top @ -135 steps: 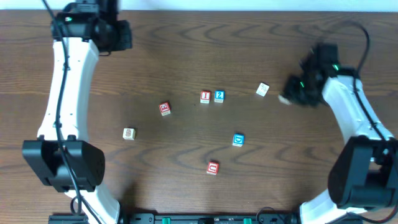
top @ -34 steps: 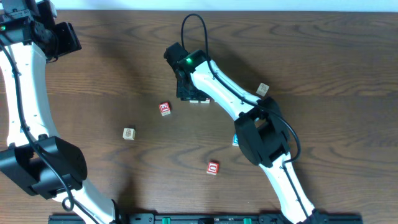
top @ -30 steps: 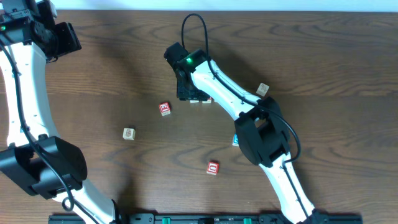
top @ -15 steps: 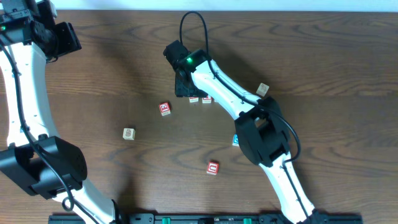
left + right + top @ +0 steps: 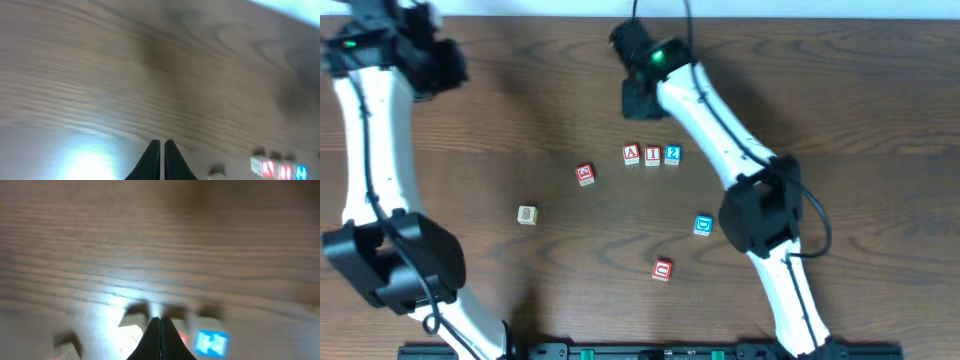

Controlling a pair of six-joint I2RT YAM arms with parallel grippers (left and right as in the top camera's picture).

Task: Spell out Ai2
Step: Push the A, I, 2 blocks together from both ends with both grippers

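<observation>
The red A block [image 5: 632, 154] sat flat just left of the red I block [image 5: 652, 155]. The blue 2 block [image 5: 672, 154] sat just right of it.

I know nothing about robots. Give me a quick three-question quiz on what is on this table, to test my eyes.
1. True or false: the A block, the I block and the 2 block stand side by side in one row.
2. Which loose block lies nearest the A block in the overhead view?
A. the red block to its left
B. the tan block
C. the blue block
3. Fill in: in its own wrist view, the right gripper has its fingers ____ (open or shut), with nothing between them.

Key: 1 true; 2 A; 3 shut.
</observation>
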